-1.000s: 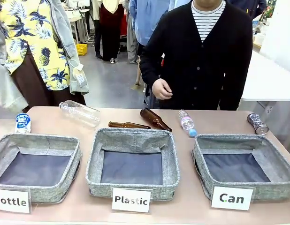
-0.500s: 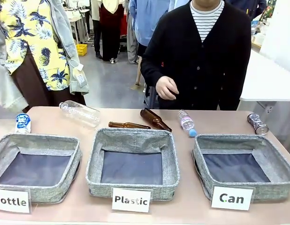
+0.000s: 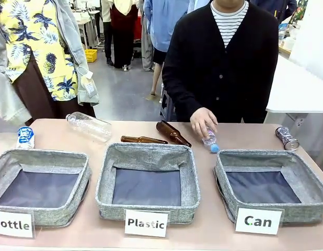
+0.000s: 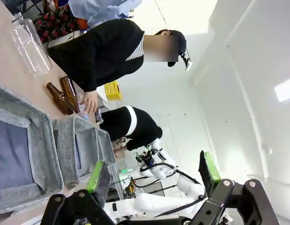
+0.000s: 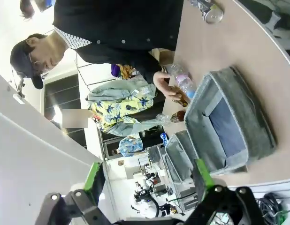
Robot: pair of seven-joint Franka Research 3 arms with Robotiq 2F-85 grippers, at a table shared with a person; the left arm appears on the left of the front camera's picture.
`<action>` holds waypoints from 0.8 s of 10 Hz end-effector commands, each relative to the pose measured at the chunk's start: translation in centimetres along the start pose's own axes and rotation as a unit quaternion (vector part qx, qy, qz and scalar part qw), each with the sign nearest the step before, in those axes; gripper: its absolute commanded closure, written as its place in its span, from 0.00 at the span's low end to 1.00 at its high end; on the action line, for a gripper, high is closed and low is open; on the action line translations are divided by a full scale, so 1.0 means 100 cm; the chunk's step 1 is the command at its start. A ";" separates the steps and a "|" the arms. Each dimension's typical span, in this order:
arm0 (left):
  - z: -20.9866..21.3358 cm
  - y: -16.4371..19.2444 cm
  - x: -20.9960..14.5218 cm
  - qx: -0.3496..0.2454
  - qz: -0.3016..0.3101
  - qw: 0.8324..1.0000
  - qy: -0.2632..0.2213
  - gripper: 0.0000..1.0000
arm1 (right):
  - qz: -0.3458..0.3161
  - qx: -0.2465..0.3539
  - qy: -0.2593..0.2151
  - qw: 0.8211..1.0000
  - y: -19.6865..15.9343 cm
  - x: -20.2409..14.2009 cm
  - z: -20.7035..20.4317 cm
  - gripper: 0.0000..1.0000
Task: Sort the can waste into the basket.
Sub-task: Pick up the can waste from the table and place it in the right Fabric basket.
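lower than before: hand at plastic bottle. silver can, right edge: probably light, thin; pinch mid-body. left gripper, right gripper wide.

Two brown glass bottles lay close together behind the basket signed "Plastic". A large clear bottle lay farther left, behind the basket signed "Bottle".

Person's hand comes down from chest height, where it hung a second ago, to the worktop at far centre-right. Its fingers now lie on the small clear plastic bottle, just right of the brown bottles. The sleeve is stretched downward.
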State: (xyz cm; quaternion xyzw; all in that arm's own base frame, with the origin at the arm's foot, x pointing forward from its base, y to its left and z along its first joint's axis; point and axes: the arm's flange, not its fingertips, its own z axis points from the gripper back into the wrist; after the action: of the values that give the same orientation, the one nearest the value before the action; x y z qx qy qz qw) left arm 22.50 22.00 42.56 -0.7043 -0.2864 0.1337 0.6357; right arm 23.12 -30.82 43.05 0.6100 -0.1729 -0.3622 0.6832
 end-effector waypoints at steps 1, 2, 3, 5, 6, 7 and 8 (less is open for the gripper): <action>0.004 0.001 -0.005 -0.005 -0.011 1.000 0.018 0.00 | 0.016 -0.002 0.005 1.000 0.008 -0.007 0.009 0.00; 0.004 0.001 -0.005 -0.005 -0.011 1.000 0.018 0.00 | 0.016 -0.002 0.005 1.000 0.008 -0.007 0.009 0.00; 0.004 0.001 -0.005 -0.005 -0.011 1.000 0.018 0.00 | 0.016 -0.002 0.005 1.000 0.008 -0.007 0.009 0.00; 0.004 0.001 -0.005 -0.005 -0.011 1.000 0.018 0.00 | 0.003 0.000 0.001 1.000 0.005 -0.007 0.006 0.00; 0.004 0.001 -0.005 -0.005 -0.011 1.000 0.018 0.00 | 0.072 -0.058 0.012 0.996 0.028 -0.018 -0.016 0.00; 0.004 0.001 -0.005 -0.005 -0.011 1.000 0.018 0.00 | 0.135 -0.132 0.027 0.982 0.053 -0.020 -0.048 0.00; 0.004 0.001 -0.005 -0.005 -0.011 1.000 0.018 0.00 | 0.193 -0.220 0.022 0.956 0.075 -0.015 -0.080 0.00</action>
State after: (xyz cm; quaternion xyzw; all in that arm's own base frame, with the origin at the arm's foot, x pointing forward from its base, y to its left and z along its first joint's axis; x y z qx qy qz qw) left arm 22.16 21.93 42.26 -0.7069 -0.2791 0.1254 0.6377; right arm 27.13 -26.37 47.73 0.5029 -0.1804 -0.2882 0.7946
